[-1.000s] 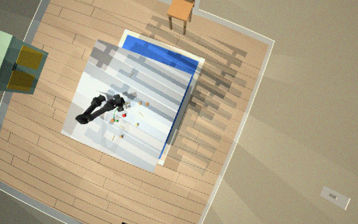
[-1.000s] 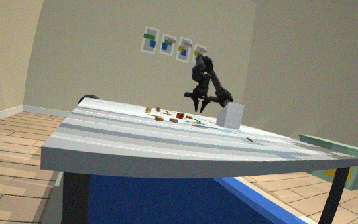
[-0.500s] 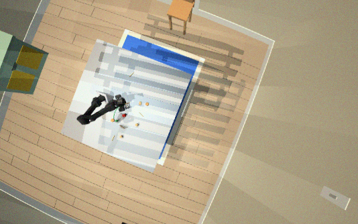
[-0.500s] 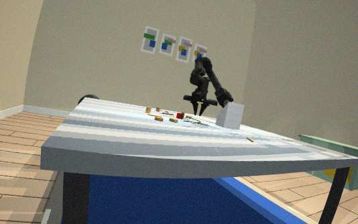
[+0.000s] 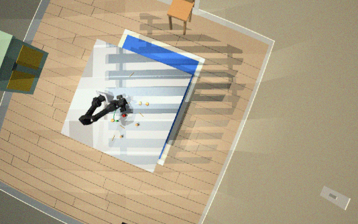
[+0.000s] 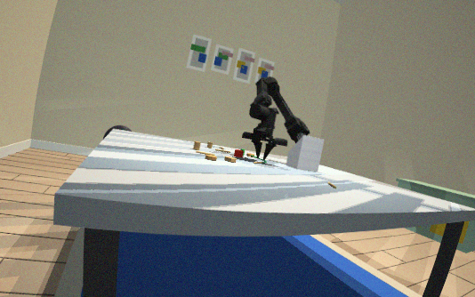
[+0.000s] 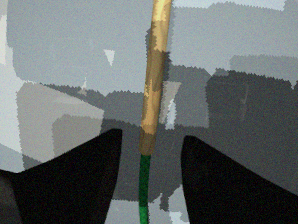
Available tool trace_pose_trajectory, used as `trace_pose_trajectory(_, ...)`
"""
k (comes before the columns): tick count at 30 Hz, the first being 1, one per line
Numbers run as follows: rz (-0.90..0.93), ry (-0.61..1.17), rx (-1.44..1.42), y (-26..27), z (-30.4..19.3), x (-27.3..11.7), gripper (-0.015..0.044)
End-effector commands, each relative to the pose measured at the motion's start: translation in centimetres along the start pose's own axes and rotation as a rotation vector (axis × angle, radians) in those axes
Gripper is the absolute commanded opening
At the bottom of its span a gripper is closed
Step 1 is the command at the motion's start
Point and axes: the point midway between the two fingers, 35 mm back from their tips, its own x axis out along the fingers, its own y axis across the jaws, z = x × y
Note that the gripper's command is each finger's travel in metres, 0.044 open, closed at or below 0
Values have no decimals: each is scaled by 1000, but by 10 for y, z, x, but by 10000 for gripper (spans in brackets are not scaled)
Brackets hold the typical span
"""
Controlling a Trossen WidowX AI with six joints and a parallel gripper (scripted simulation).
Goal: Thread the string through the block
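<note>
My gripper (image 6: 261, 159) (image 7: 152, 143) is partly open, low over the table. Its fingertips stand either side of the end of the wooden stick (image 6: 257, 163) (image 7: 156, 75), where the green string (image 7: 144, 180) (image 5: 114, 115) joins it; neither finger touches them. The stick runs up and away in the wrist view. The string leads toward the round wooden button (image 5: 112, 120) (image 6: 250, 155). A red block (image 5: 124, 115) (image 6: 238, 153) sits on the table close by; no hole shows in it from these views. The arm hides part of the string in the top view.
Several small tan pieces lie about, among them one (image 5: 140, 103), another (image 5: 147, 104) and one (image 5: 137, 124). A small green object (image 5: 116, 121) is beside the button. Loose sticks lie apart, one (image 5: 131, 74) (image 6: 332, 185) far off, one (image 5: 141, 115) and one (image 5: 113, 137).
</note>
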Motion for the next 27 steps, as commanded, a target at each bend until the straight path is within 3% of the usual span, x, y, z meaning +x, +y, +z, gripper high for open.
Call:
trace_pose_trajectory(1, -2, 11, -10, 2, -3, 8, 122)
trace_pose_trajectory(14, -4, 12, -10, 2, -4, 17, 122)
trace_pose_trajectory(19, -1, 8, -3, 1, -3, 15, 0)
trace_pose_trajectory(27, -1, 8, -3, 1, -3, 15, 0)
